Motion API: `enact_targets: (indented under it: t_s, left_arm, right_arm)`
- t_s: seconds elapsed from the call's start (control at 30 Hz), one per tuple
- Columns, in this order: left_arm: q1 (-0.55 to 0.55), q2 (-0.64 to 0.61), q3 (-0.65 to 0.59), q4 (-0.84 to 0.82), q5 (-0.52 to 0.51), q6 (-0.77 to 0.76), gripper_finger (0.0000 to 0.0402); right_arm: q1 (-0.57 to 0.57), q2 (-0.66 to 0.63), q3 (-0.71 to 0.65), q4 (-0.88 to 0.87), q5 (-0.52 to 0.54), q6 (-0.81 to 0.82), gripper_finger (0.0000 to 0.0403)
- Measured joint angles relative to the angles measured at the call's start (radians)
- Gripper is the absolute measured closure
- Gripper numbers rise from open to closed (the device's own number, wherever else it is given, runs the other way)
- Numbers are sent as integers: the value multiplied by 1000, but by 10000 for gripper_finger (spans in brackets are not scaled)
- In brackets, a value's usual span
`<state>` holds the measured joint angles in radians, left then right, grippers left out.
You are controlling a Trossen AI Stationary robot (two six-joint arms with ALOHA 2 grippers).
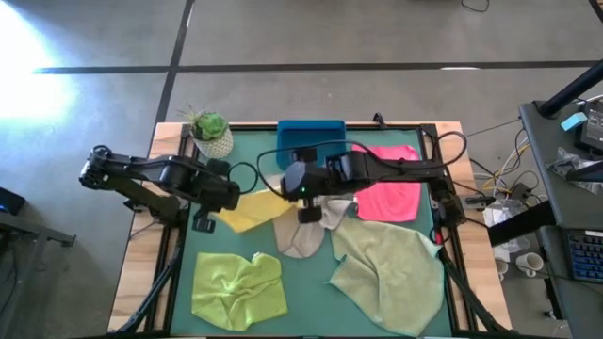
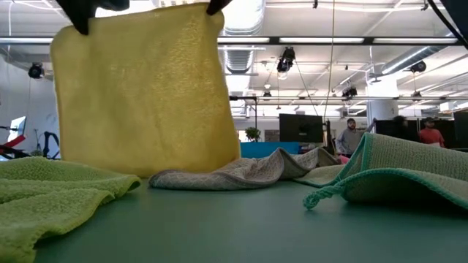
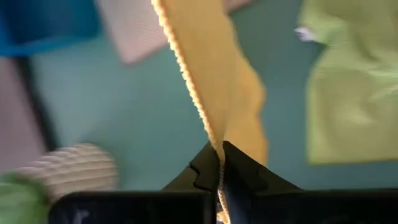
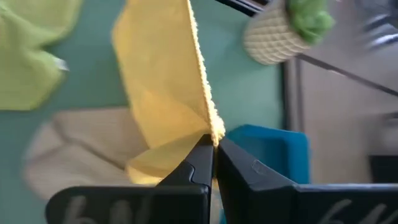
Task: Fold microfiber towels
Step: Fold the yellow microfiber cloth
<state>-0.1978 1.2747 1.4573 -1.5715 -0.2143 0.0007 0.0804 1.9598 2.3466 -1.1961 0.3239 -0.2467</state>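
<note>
The yellow towel (image 1: 254, 209) hangs spread between my two grippers, a broad upright sheet in the low view (image 2: 142, 95). My left gripper (image 1: 205, 222) is shut on one top corner and my right gripper (image 1: 307, 213) is shut on the other. The light grey towel (image 1: 301, 235) lies crumpled on the table under and behind it. The lime green towel (image 1: 237, 287) lies bunched at the near left. The larger sage towel (image 1: 391, 268) lies at the near right. The hot pink towel (image 1: 391, 193) lies flat at the far right. My left gripper pinches the yellow towel's top corner (image 3: 217, 148) between its two fingers, on the stitched edge, from above. The towel hangs below, its top edge stretched toward the other gripper. Whether its lower edge (image 2: 110, 172) touches the table I cannot tell. My right gripper pinches the yellow towel's other top corner (image 4: 214, 135) between its two fingertips, on the stitched edge, from above. The cloth hangs below the fingers as one flat sheet.
A blue tray (image 1: 311, 137) stands at the table's far edge, with a potted plant (image 1: 212, 132) at the far left corner. Bare green mat shows in the near middle (image 1: 306, 301). People stand in the room beyond the table (image 2: 355, 135).
</note>
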Motion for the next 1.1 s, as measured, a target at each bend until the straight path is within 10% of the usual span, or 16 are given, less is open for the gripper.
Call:
enact_targets:
  t_s: [1.1]
  left_arm:
    - [363,-6,202,2,-325,538,402]
  right_arm:
    - [-184,-49,10,53,42,-146,394]
